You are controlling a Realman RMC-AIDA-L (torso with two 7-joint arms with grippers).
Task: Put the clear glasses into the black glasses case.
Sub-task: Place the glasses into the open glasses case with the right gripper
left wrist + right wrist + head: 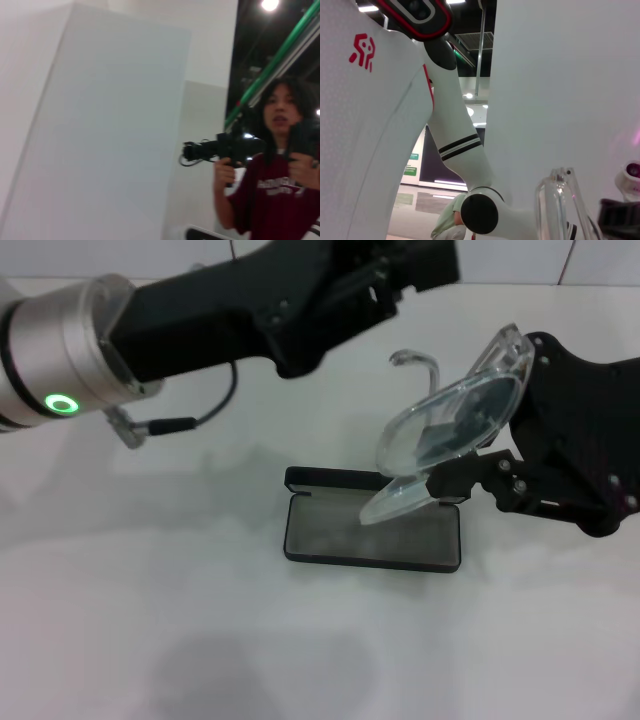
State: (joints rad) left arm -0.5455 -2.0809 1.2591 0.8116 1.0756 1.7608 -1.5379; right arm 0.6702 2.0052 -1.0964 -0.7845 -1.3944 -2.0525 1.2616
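Head view: glasses point(450, 425) right of centre, tilted above the open case point(372, 532) lying at frame centre on the table point(150, 640); right gripper point(478, 468) pinching the frame at its lower right edge. Likely light, stiff, slippery, easily scratched; hold best kept on the frame, off the lens. Case walls low, open room on all sides. Left gripper point(400, 270) at upper centre, finger state impossible to tell.

Left wrist view: a wall and a person point(272, 175).

Right wrist view: clear glasses arm at lower right.
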